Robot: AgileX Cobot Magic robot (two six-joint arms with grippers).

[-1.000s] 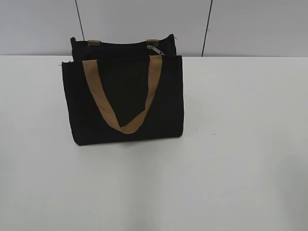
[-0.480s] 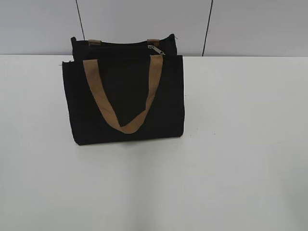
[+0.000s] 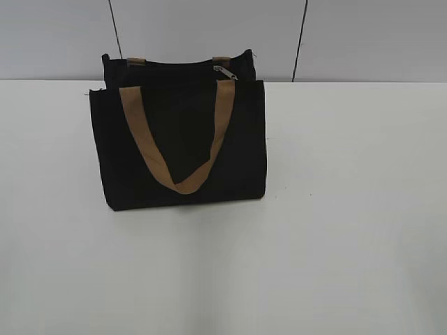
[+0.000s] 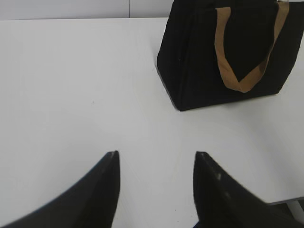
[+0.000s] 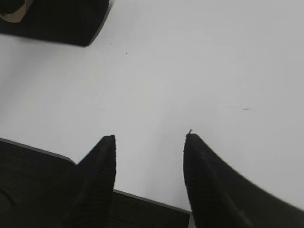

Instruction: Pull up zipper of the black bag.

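The black bag (image 3: 178,139) stands upright on the white table, left of centre in the exterior view. A tan strap handle (image 3: 178,139) hangs down its front. The zipper runs along the top edge, and its small silver pull tab (image 3: 224,71) sits near the right end. The bag also shows in the left wrist view (image 4: 199,61) at the upper right, and its bottom corner shows in the right wrist view (image 5: 52,21). My left gripper (image 4: 156,156) is open and empty, well short of the bag. My right gripper (image 5: 149,137) is open and empty over the table's near edge.
The white table (image 3: 335,209) spreads wide to the right and front of the bag. A grey panelled wall (image 3: 209,35) stands right behind the bag. The table's front edge shows in the right wrist view (image 5: 142,197) and at the lower right of the left wrist view (image 4: 285,202).
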